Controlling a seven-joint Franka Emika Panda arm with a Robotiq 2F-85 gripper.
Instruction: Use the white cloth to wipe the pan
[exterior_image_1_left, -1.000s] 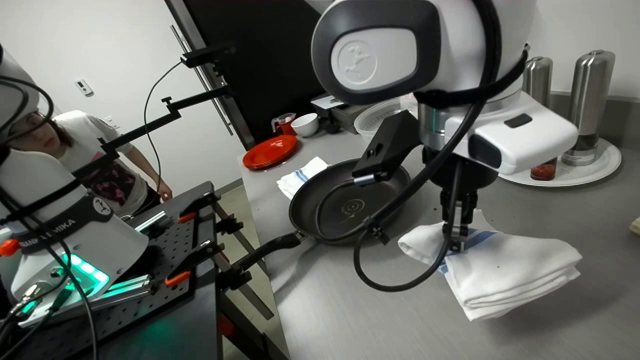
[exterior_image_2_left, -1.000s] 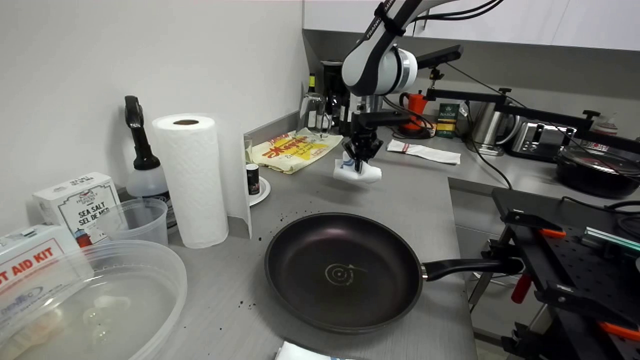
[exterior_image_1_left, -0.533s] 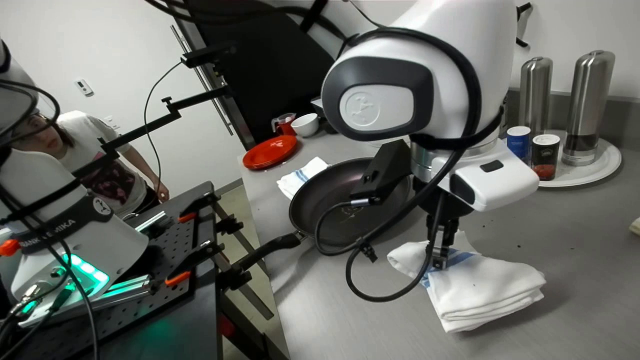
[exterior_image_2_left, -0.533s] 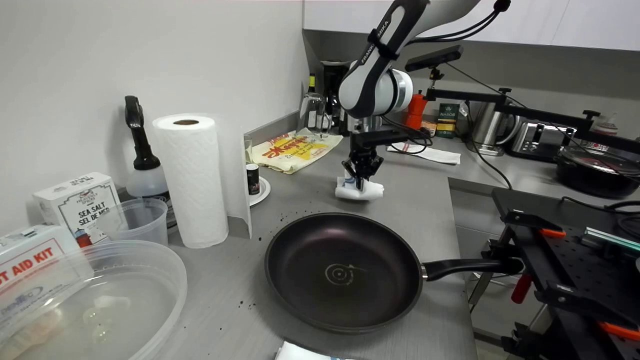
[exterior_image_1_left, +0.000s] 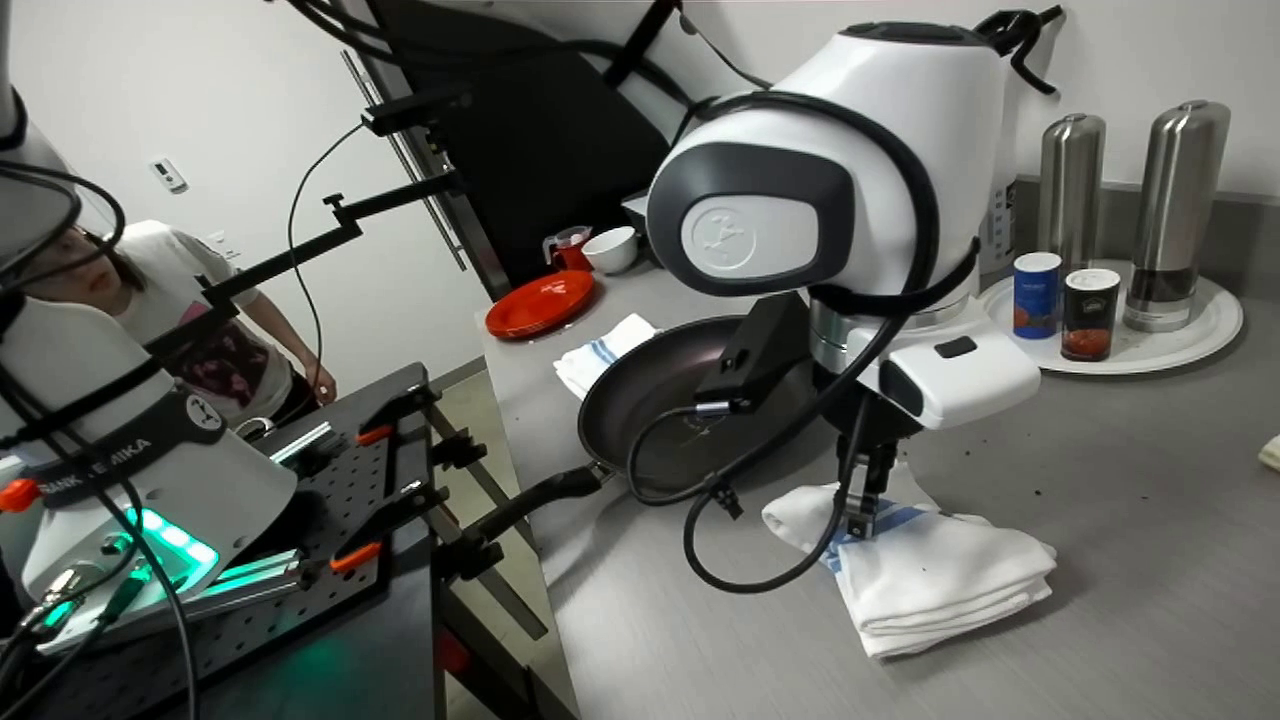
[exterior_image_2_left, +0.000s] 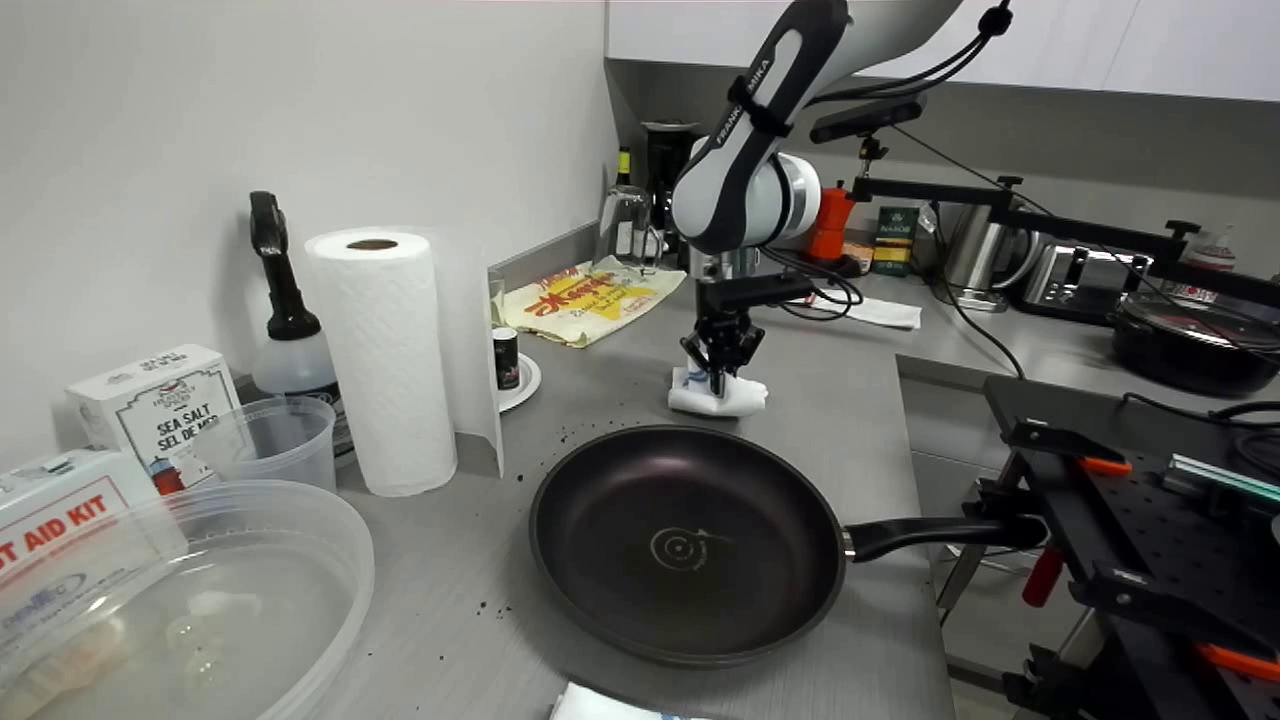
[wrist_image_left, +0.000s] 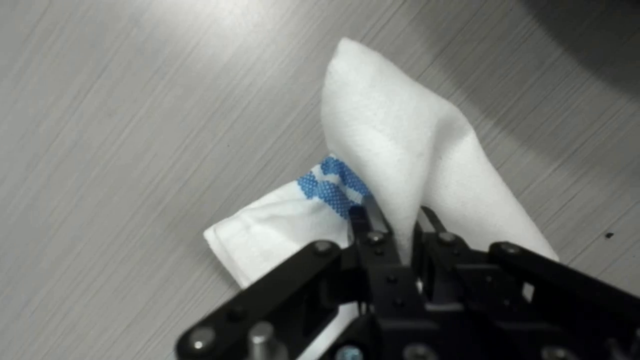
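A folded white cloth (exterior_image_1_left: 950, 585) with blue stripes is held in my gripper (exterior_image_1_left: 862, 520), shut on a pinched fold. The cloth also shows in an exterior view (exterior_image_2_left: 735, 397) and in the wrist view (wrist_image_left: 385, 110). The wrist view shows the fold squeezed between the two fingers (wrist_image_left: 392, 220). The cloth is low over the counter; I cannot tell if it touches. The dark pan (exterior_image_2_left: 620, 550) lies on the counter beside the cloth, apart from it. Its inside looks bare in an exterior view. The arm partly covers the pan (exterior_image_1_left: 640, 400) in an exterior view.
The pan's handle (exterior_image_2_left: 930, 535) sticks out past the counter edge. A second striped white cloth (exterior_image_1_left: 605, 352) lies beyond the pan. A plate (exterior_image_1_left: 1215, 330) with shakers and mills, a paper towel roll (exterior_image_2_left: 385, 380) and a clear tub (exterior_image_2_left: 345, 600) stand along the wall side.
My gripper, still holding the cloth, has moved down toward the counter and closer to the pan. The shakers on the plate have come into full sight. The pan has not moved.
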